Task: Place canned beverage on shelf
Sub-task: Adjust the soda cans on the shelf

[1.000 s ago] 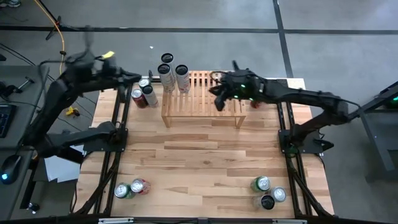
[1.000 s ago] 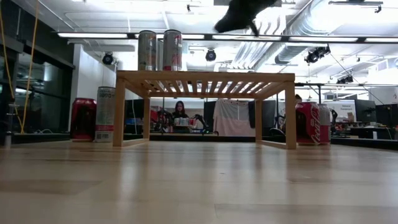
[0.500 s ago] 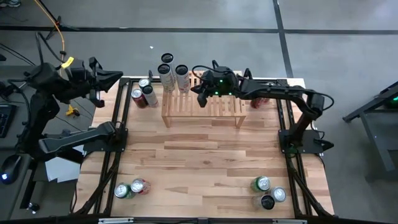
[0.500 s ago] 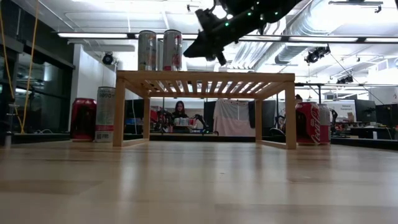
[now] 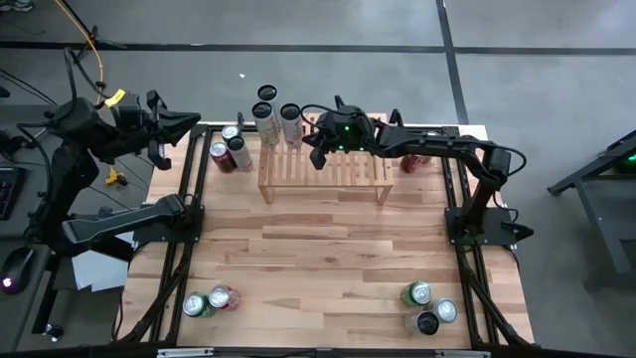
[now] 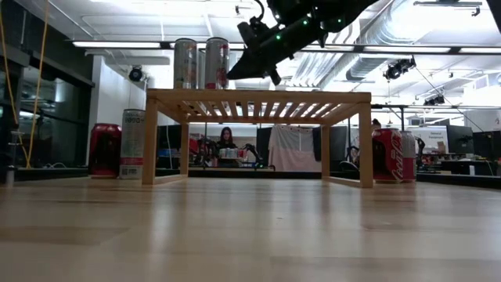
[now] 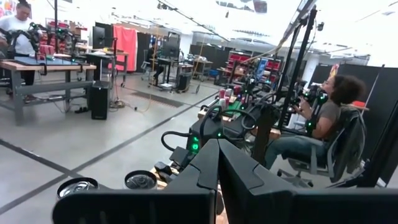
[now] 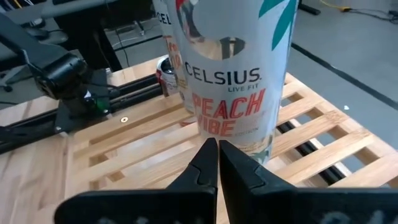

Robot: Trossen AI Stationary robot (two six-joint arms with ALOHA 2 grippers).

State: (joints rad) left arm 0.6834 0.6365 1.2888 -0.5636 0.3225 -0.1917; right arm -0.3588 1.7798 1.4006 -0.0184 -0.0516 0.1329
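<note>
Over the shelf (image 5: 323, 164), right gripper (image 5: 316, 159) hovers closed beside a can (image 5: 291, 124).

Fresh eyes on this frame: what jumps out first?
The right pincer, shut and empty, hangs above the shelf right beside the tall white Celsius can standing at the shelf's left end with two more tall cans. The left pincer is shut, raised off the table's far-left corner. Spare cans sit in clusters at the near corners.
</note>
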